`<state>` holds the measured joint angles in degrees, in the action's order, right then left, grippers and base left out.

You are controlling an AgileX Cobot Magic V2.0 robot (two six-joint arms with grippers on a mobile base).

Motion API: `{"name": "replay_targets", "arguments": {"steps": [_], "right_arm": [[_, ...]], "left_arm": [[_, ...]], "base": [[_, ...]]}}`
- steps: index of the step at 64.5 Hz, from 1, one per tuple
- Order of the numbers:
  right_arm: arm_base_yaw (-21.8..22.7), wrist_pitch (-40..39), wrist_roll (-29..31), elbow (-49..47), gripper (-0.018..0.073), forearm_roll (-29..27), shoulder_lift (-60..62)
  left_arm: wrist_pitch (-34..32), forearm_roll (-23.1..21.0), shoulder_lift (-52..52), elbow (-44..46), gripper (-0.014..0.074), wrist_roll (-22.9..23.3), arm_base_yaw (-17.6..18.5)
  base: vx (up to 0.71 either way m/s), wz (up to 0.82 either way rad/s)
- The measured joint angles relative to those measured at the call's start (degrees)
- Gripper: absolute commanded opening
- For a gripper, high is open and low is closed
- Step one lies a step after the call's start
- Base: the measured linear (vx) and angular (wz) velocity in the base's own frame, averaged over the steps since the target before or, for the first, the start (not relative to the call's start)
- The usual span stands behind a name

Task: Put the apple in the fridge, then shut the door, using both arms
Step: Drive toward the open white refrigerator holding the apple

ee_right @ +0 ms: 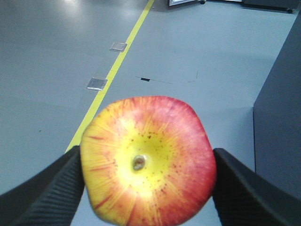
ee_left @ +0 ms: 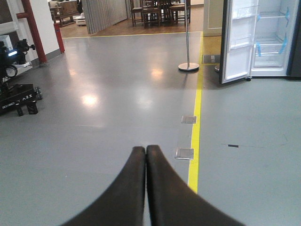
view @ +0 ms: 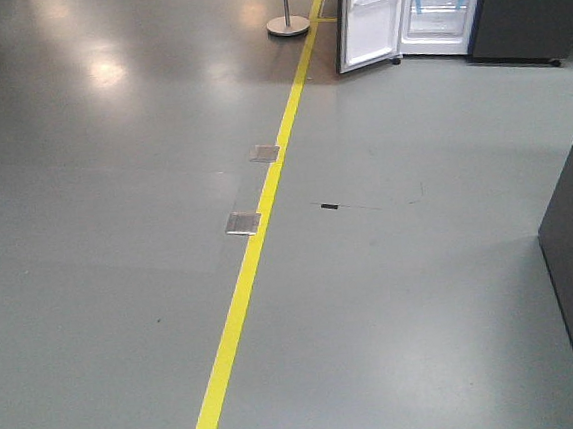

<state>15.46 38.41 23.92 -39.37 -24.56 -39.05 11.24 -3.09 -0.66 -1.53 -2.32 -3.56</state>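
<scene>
Ahead, yellow line (view: 242, 279) crosses glossy grey floor (view: 88, 242) toward fridge (view: 439, 10) (apple (ee_right: 148, 160) gripped)

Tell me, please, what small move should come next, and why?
Probably drive forward toward the fridge, grip unchanged. The right fingers already clamp the apple, while the fridge stands far across the floor with its door open.

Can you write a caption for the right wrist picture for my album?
The right pincer holds a red and yellow apple above the grey floor.
</scene>
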Motion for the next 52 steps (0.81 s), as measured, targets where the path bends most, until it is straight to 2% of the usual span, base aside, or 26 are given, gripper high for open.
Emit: {"name": "replay_targets", "arguments": {"steps": [52], "right_arm": [[0.00,0.00,0.00,0.00,0.0225,0.00,0.00]], "left_arm": [[0.00,0.00,0.00,0.00,-0.0006,0.00,0.00]], "base": [[0.14,-0.15]]}}
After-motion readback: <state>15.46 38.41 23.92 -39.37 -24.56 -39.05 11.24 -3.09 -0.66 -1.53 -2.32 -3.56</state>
